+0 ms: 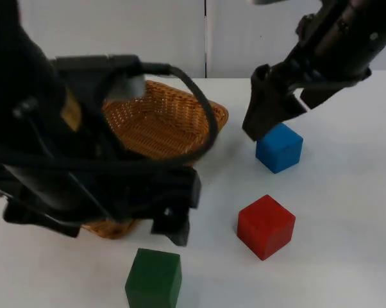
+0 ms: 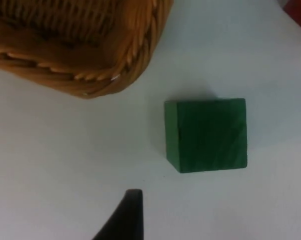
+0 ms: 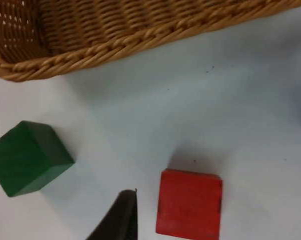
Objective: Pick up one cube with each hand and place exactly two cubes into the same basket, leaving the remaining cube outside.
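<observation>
Green cube [image 1: 154, 278] sits square-on, below left tool [image 1: 174, 232]; basket [image 1: 164, 119] beyond.

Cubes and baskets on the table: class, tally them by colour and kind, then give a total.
Green cube: 1
Red cube: 1
Blue cube: 1
Wicker basket: 1
Total: 4

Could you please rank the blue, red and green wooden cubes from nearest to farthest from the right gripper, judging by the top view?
From the right gripper:
1. Blue wooden cube, just beside and below the fingertips.
2. Red wooden cube, further toward the table's front.
3. Green wooden cube, at the front edge, under the left gripper.
</observation>
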`<state>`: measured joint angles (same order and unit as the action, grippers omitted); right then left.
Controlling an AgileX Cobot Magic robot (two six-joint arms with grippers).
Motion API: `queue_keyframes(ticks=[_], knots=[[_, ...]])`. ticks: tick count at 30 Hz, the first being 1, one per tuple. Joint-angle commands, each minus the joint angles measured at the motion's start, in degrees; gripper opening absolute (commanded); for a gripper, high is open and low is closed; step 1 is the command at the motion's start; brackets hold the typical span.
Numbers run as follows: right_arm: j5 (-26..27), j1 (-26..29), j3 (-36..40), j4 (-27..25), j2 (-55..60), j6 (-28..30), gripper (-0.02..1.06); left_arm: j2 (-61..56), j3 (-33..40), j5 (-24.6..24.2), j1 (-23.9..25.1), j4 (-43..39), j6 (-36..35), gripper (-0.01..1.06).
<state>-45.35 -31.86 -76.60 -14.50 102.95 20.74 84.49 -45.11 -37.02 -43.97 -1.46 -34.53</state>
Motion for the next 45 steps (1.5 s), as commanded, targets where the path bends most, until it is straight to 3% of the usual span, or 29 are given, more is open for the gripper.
queue_keyframes(ticks=[1,13,45], knots=[[-0.5,-0.8,-0.4,0.4,0.8,0.0,1.05,1.9,-0.3,2.0,-1.0,-0.7,-1.5,1.05],[-0.5,-2.1,-0.4,0.7,7.3,-0.4,1.05,12.2,-0.3,9.5,-1.4,-1.5,-4.9,1.05],[5.1,-2.1,-0.4,0.8,17.8,-0.5,1.05,24.5,-0.3,17.3,-1.3,-4.1,-6.4,1.05]])
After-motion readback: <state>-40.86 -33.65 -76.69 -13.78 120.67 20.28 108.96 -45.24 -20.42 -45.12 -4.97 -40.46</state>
